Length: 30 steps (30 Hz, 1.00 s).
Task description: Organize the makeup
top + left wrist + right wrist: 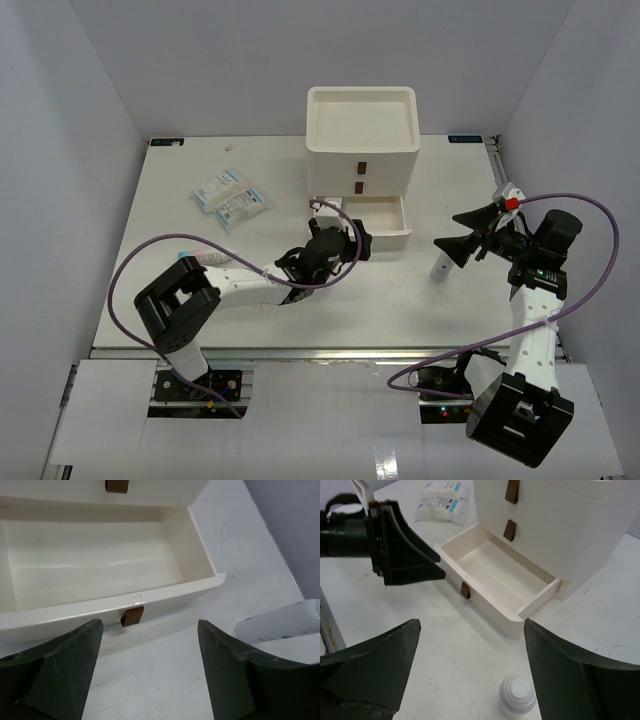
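Observation:
The bottom drawer (366, 213) of the white three-drawer box (362, 128) stands pulled out and empty. My left gripper (347, 238) is open just in front of the drawer's brown handle (131, 616), touching nothing. A slim white tube (440, 264) stands upright right of the drawer. My right gripper (455, 233) hovers open above the tube (518, 695). Clear packets (231, 195) with white-blue contents lie at the left, also seen in the right wrist view (442, 502). A pink-blue tube (197, 258) lies beside the left arm.
The box stands at the table's back middle, with its two upper drawers (540, 510) closed. The white tube (280, 625) shows at the right edge of the left wrist view. The left arm's purple cable (135, 270) loops over the left side of the table.

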### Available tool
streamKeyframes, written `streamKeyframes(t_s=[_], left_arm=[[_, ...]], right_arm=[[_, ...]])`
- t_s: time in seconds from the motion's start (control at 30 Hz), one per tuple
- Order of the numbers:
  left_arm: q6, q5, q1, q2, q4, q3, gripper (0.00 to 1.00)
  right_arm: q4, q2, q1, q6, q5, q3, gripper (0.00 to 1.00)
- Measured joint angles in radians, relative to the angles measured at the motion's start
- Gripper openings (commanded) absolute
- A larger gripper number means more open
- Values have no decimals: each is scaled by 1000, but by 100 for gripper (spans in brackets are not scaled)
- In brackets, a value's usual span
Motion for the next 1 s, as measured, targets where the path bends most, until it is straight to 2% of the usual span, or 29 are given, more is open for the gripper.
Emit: streamKeyframes(t_s=[0.13,0.23,0.37,0.47,0.6,0.77,0.87,1.0], left_arm=[[71,39,1,-150,-20,-56,94],[135,99,17,-289,-65,-118,95],[213,216,83,-470,-181,-142,97],[263,298,158,-566,-263,-142,98],[325,346,225,-654,-321,-188,98],[353,382,230,-733,-370,-253,98],[362,409,230,-737,-389,-239,98],[404,441,232,-733,-466,-168,98]], right_arm=[[-136,3,3,-160,-80,7,90],[-344,41,41,-405,-95,57,90],[-574,107,177,-635,-12,159,90],[-646,111,248,-707,93,195,90],[-661,87,263,-716,239,208,90],[-575,-29,260,-614,419,177,90],[-530,-120,232,-556,466,110,90],[-501,-186,111,-514,463,31,90]])
